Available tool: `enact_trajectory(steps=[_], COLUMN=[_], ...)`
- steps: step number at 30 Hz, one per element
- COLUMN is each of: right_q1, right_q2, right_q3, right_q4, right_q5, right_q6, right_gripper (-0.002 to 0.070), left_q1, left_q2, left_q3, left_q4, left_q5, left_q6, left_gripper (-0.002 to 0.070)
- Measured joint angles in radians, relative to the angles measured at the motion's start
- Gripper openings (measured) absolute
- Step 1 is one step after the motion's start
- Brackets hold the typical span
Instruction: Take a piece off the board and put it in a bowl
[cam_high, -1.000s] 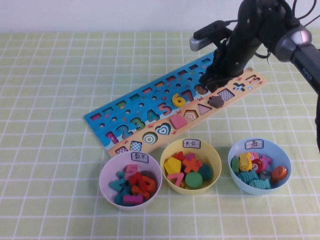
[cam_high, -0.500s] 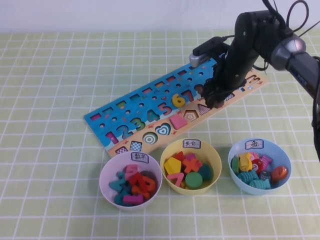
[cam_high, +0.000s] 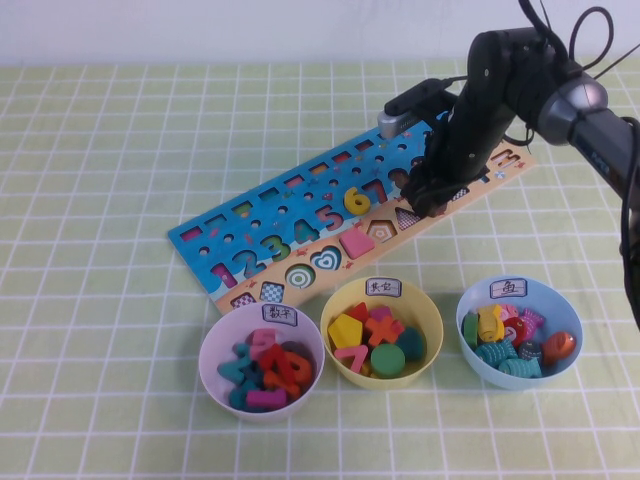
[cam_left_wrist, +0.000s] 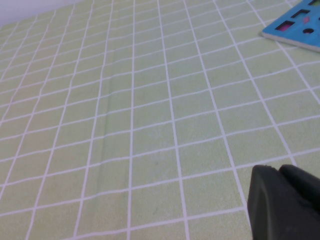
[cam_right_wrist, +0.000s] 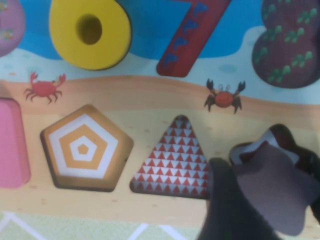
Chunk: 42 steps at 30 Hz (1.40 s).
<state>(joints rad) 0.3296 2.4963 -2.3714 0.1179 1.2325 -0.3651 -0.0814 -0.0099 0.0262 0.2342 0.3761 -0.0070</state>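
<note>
The board lies slantwise across the middle of the table. My right gripper is down on its tan strip, near the right end. In the right wrist view my right gripper is shut on the dark brown star piece, which sits tilted just over its cut-out. The high view hides the star under the fingers. The pale yellow bowl, with several shapes in it, stands in front of the board. My left gripper is out of the high view; it hangs shut over bare tablecloth.
A lilac-pink bowl and a light blue bowl, both with pieces, flank the yellow bowl. The yellow 6 and the pink trapezoid stay on the board. Triangle and pentagon cut-outs lie beside the star.
My right gripper has come down and towards the near edge of the board, onto the star, which showed bare beside it one second ago. The bowls have not moved.
</note>
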Motion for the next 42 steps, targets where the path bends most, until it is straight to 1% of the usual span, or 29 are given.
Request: enact_trajectory(steps=[8,12,20,23,27,32,37,42], right_q1=[0.002,0.011,0.083,0.123,0.188,0.280,0.317,0.317], right_q2=[-0.004,-0.052,-0.173,-0.246,-0.378,-0.544,-0.576,-0.500], right_q3=[-0.004,-0.005,0.010,0.109,0.350,0.554,0.644,0.682], right_q4=[0.003,0.003,-0.029,-0.043,-0.069,-0.038,-0.007,-0.008], right_q5=[0.002,0.003,0.004,0.004,0.004,0.004,0.006,-0.029], right_q6=[0.000,0.000,0.000,0.000,0.000,0.000,-0.001,-0.001], right_gripper=[0.0300,0.0300,0.0300,0.0300,0.0300,0.0300,0.0300,0.0300], left_q1=[0.000,0.000,0.000,0.000,0.000,0.000,0.000,0.000], left_q2=[0.000,0.000,0.000,0.000,0.000,0.000,0.000,0.000], left_q3=[0.000,0.000,0.000,0.000,0.000,0.000,0.000,0.000], left_q4=[0.000,0.000,0.000,0.000,0.000,0.000,0.000,0.000], left_q5=[0.000,0.000,0.000,0.000,0.000,0.000,0.000,0.000], left_q6=[0.000,0.000,0.000,0.000,0.000,0.000,0.000,0.000], left_gripper=[-0.0005,-0.0005,-0.0005,-0.0005,-0.0005,-0.0005,-0.0005,-0.0005])
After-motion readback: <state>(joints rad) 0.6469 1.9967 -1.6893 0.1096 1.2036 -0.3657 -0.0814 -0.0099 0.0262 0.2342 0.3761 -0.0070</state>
